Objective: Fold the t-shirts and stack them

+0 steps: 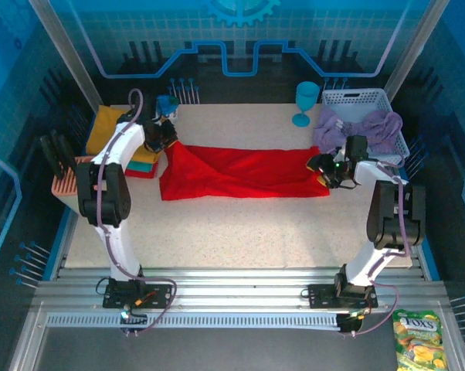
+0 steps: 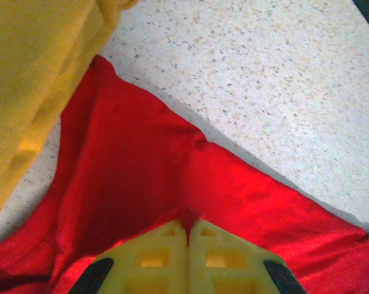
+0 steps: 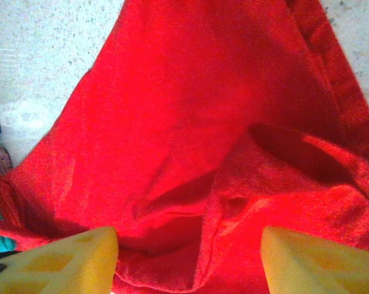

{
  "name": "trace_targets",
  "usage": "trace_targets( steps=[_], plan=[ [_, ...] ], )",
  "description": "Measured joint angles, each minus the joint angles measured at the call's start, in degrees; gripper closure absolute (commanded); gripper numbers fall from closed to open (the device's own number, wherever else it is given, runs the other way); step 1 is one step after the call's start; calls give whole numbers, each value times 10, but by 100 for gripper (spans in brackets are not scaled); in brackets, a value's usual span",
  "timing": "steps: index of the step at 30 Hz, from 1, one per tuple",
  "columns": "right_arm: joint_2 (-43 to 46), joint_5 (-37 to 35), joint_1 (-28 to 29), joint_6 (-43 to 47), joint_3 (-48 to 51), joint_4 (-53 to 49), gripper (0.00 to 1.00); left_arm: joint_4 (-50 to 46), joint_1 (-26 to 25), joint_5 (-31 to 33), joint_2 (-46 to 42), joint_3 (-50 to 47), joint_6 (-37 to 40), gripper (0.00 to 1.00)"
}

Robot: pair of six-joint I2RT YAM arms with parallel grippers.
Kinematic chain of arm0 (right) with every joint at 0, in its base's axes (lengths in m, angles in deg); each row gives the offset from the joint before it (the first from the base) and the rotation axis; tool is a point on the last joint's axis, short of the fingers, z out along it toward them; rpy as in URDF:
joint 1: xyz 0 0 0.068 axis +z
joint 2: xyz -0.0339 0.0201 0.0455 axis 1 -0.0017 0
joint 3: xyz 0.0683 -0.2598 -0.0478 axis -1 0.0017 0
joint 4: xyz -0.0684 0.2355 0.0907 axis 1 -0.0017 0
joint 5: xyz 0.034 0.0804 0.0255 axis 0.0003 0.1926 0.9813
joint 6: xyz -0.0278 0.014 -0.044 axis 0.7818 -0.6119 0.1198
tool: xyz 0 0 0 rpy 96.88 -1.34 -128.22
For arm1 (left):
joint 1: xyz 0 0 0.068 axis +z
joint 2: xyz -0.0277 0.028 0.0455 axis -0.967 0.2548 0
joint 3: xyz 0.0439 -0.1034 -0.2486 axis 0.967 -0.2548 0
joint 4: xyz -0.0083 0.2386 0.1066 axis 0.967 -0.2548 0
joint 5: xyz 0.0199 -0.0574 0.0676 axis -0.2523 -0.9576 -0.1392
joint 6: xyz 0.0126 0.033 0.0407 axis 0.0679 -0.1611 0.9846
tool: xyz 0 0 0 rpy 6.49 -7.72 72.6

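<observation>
A red t-shirt (image 1: 244,171) is spread out across the middle of the table (image 1: 240,239). Its left corner is pulled up and pinched tight between the 2 closed fingers of the left gripper (image 2: 187,225). The right gripper (image 3: 187,245) is held over the right end of the shirt. Its 2 fingers are kept wide apart, and bunched red cloth is seen between them, not squeezed. A lavender t-shirt (image 1: 356,127) is draped over the white basket (image 1: 356,98). A folded mustard-yellow t-shirt (image 1: 105,127) is laid at the left, just beside the left gripper.
</observation>
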State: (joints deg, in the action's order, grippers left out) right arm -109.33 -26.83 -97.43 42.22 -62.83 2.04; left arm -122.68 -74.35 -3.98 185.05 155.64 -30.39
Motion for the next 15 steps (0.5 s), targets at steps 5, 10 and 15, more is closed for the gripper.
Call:
trace_targets(
  steps=[5,10,15],
  plan=[
    [-1,-9,0,10,-4,-7,35,-14,2,4,34,43,0,100],
    [-5,-18,0,13,-6,-7,33,-33,2,9,67,103,3,70],
    [-10,-19,0,13,-13,-9,33,-55,4,13,77,115,17,50]
  ],
)
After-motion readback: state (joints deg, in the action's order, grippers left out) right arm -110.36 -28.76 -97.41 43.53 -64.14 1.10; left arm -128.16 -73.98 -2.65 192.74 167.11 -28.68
